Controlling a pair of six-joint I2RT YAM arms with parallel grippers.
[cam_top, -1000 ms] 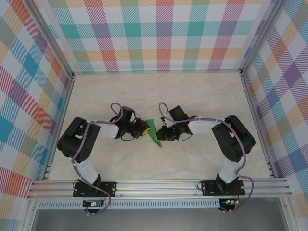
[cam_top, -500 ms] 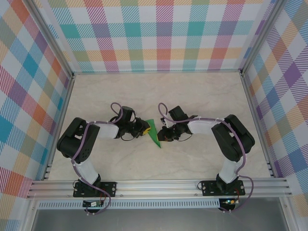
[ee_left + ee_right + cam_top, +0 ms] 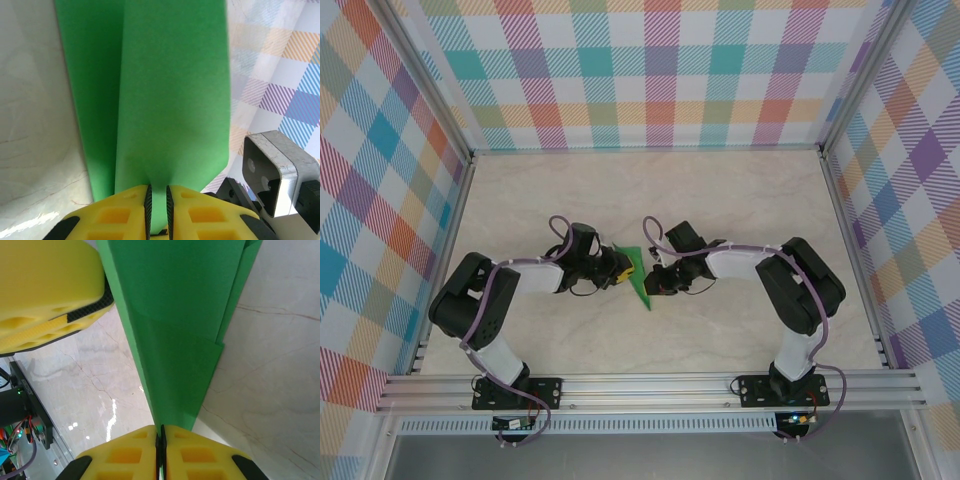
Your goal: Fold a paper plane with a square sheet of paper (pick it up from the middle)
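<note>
Now the left end effector [image 3: 157,195] and the right end effector [image 3: 161,434] both pinch the folded green paper [image 3: 636,276], one on each side.

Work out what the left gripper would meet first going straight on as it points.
Beyond the green paper it clamps, the left gripper would probably meet the right gripper; depth is unclear.

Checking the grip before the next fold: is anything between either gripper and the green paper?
Nothing visible stands between them. The left gripper and the right gripper are each shut directly on the paper, pinching it from opposite sides with no other object in between.
</note>
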